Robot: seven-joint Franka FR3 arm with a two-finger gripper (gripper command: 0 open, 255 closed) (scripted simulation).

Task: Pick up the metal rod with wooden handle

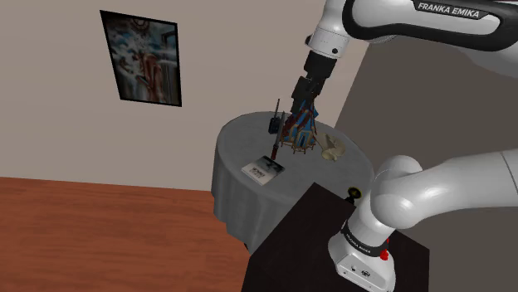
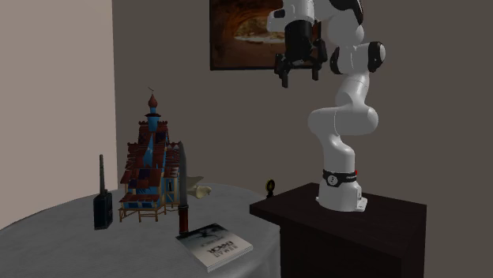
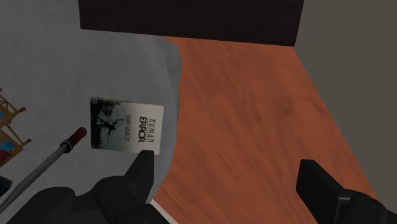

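The rod (image 2: 182,185) has a grey metal shaft and a dark reddish handle. It stands steeply against the blue and orange model house (image 2: 150,170) on the round grey-clothed table (image 2: 63,237), handle end down beside the book (image 2: 215,246). In the shoulder view the rod (image 1: 275,152) shows between the house (image 1: 300,128) and the book (image 1: 262,170). My gripper (image 2: 299,73) hangs open high above the table, holding nothing. In the wrist view the gripper (image 3: 229,178) is over the table's edge, with the rod (image 3: 48,162) and the book (image 3: 125,125) off to one side.
A black handheld radio (image 2: 102,207) stands upright beside the house. A pale beige object (image 1: 334,148) lies on the table's side nearest the stand. A small dark item (image 2: 271,188) sits on the table beside the dark stand (image 2: 348,229). Wooden floor (image 3: 254,108) surrounds the table.
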